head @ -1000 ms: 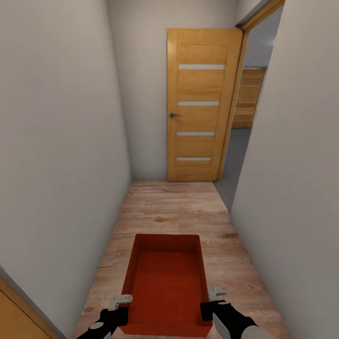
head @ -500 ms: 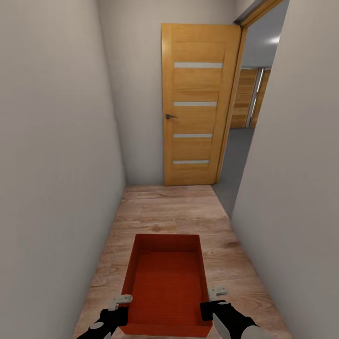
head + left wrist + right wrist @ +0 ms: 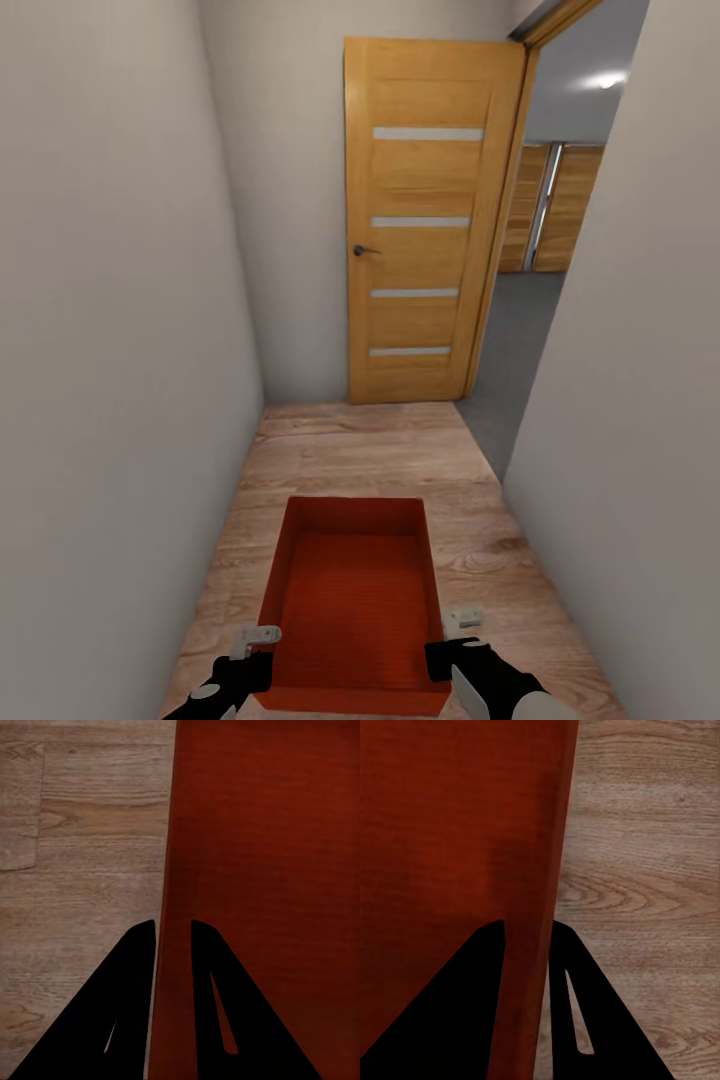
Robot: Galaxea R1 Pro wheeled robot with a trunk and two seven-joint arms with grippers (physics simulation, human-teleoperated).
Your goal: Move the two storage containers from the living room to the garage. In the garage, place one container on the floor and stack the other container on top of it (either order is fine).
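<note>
Red-orange bin [image 3: 352, 600] hangs level between us, our left gripper [image 3: 173, 934] and right gripper [image 3: 526, 934] each clamping a side wall in narrow jaws, carried over wood floor [image 3: 360, 450] short of the door [image 3: 425, 220].

The head camera looks forward and steeply down a narrow hallway, taking in the wood plank floor [image 3: 370, 450], an orange door [image 3: 425, 220] at the far end, and, close below, a red-orange storage container [image 3: 355, 600] with the left gripper [image 3: 255, 636] and right gripper [image 3: 461, 622] at its sides; the left wrist camera sits very near, looking along its fingers [image 3: 139, 967] straddling the container's wall [image 3: 174, 870]; the right wrist camera does likewise; all three views share the container and plank floor.
</note>
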